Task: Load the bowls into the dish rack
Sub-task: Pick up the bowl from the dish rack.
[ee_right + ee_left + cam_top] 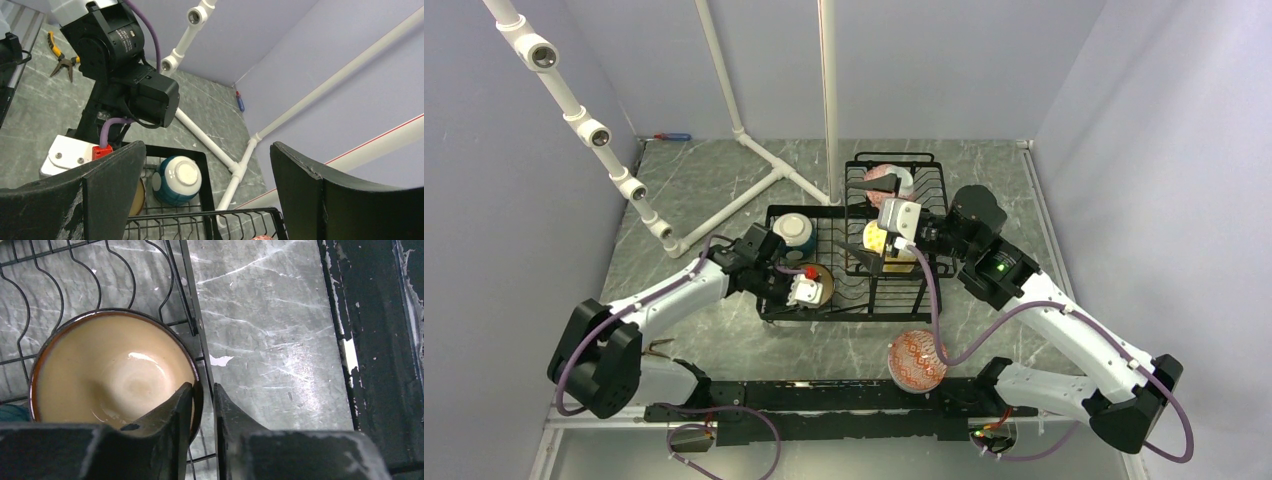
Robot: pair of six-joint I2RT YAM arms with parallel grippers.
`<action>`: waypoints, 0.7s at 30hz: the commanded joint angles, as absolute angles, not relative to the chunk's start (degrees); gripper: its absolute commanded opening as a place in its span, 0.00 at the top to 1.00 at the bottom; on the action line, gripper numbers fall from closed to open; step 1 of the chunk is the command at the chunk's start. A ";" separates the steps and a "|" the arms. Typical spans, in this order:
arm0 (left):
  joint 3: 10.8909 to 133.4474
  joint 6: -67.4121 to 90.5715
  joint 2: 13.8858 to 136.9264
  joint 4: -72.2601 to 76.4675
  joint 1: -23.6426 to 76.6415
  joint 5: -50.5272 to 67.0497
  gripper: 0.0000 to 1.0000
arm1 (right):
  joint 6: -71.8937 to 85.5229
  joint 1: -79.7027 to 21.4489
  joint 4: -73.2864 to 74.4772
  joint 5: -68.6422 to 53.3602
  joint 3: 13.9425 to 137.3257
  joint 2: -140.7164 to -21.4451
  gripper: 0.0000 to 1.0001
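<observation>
The black wire dish rack [857, 301] stands mid-table. In its lower tray a teal-and-white bowl [795, 232] lies upside down, also in the right wrist view [177, 180]. A brown-rimmed cream bowl [110, 375] sits upright at the tray's front. My left gripper [202, 387] straddles its rim, one finger inside and one outside, with a thin gap on the outer side. A yellow bowl [879, 240] and a pink bowl [879, 181] sit in the raised basket. My right gripper [207, 190] hangs wide open and empty above the yellow bowl. A red-patterned bowl [917, 360] rests on the table in front of the rack.
A white pipe frame [724, 205] runs across the table behind and left of the rack. A screwdriver [672, 136] lies at the back left, orange-handled pliers [61, 60] by the left arm's base. A black rail [824, 400] spans the near edge.
</observation>
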State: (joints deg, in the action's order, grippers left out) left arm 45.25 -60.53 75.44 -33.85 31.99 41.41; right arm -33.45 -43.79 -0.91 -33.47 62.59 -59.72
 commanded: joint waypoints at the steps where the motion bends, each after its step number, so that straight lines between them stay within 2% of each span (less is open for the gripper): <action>1: 47.77 -61.10 76.96 -28.59 31.55 38.71 0.81 | -33.74 -43.67 -2.12 -33.30 62.23 -58.18 0.00; 5: 48.74 -61.48 77.76 -29.12 31.39 38.62 0.97 | -33.61 -43.63 -2.12 -33.56 62.23 -58.18 0.00; 21: 43.41 -49.36 64.72 -19.33 27.90 51.14 0.97 | -32.92 -43.67 -3.32 -34.19 60.94 -57.81 0.00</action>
